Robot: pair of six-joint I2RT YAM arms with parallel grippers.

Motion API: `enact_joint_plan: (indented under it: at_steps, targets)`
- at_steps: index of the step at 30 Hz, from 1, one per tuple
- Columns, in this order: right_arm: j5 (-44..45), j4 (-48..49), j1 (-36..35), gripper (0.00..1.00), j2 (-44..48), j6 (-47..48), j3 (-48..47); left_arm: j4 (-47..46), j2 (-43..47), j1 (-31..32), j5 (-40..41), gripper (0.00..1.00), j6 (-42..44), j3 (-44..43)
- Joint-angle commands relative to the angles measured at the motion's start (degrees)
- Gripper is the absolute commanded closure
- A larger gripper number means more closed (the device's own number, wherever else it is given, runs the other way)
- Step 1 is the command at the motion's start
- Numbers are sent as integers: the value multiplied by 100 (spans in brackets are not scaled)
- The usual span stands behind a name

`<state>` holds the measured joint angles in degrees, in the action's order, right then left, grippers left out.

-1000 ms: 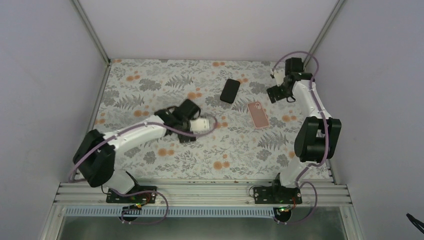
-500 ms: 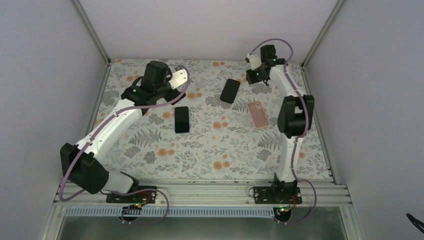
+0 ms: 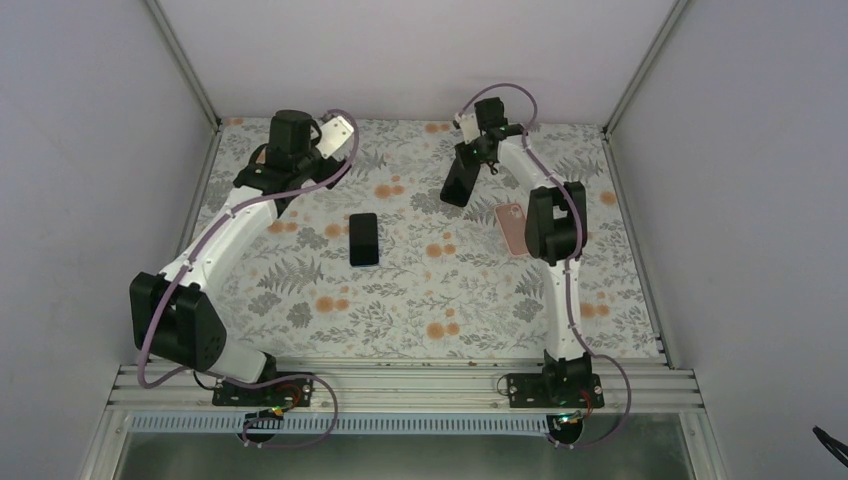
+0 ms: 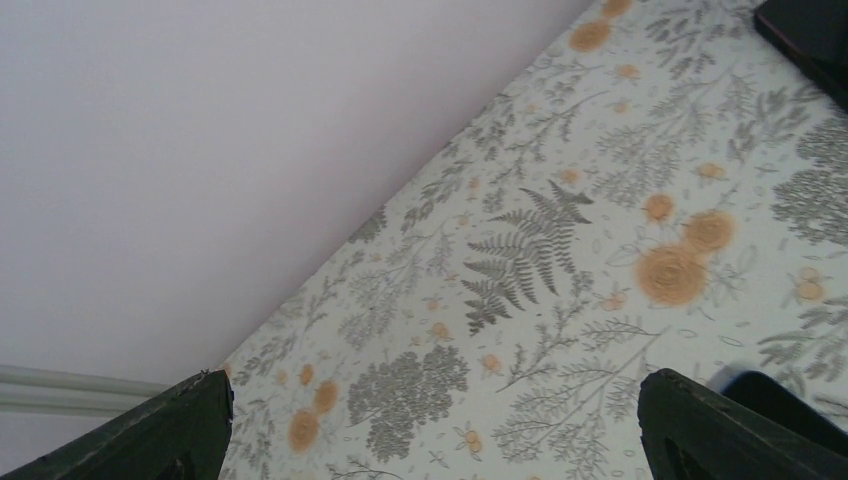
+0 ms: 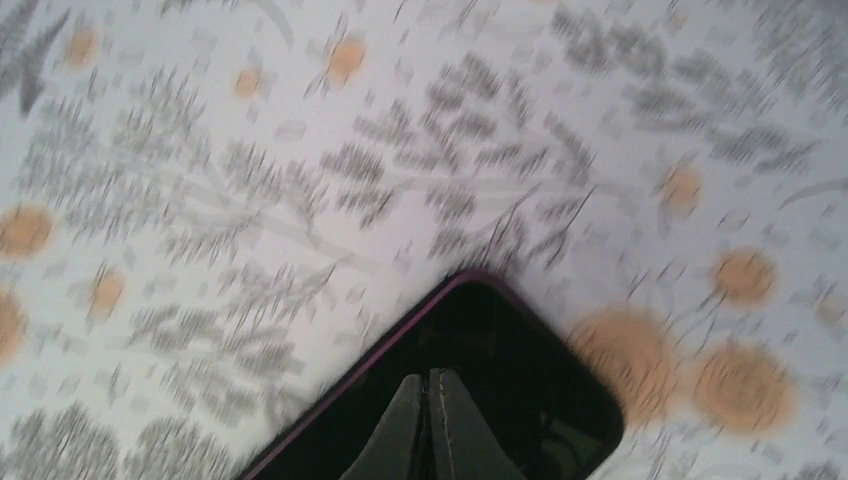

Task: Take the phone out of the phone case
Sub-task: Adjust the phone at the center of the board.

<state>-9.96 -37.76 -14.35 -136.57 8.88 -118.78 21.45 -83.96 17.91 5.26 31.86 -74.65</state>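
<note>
While idling the released left gripper (image 4: 437,388) at ten o'clock, poising the clenched right gripper (image 5: 430,382) over the twelve-o'clock phone (image 5: 525,395), its case (image 5: 385,347) seemingly on.

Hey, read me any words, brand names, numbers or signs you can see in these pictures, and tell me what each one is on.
No readable text anywhere.
The black phone mid-table: blank dark face.
The pink case: too small to show any mark.
The dark phone under the right tool: blurred, with no lettering visible.
The table cover: floral pattern only.
</note>
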Motion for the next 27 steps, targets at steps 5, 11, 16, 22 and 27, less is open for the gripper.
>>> enact_joint_plan:
  at_steps: [5, 11, 16, 22, 27]
  targets:
    - [287, -55, -35, 97, -1042, -141, -1199, -561, -243, -400, -307, 0, -116, 295]
    - [373, 75, -52, 97, -1314, -35, -1188, -709, -399, -574, -504, 0, -224, 397]
    - [308, -348, -51, 97, -1554, 37, -1396, -740, -495, -634, -557, 0, -257, 423]
    - [360, -18, 25, 97, -1286, 106, -806, -841, -529, -672, -646, 0, -338, 493]
    - [-122, 340, -133, 97, -826, 450, -415, -930, -491, -673, -698, 0, -416, 586]
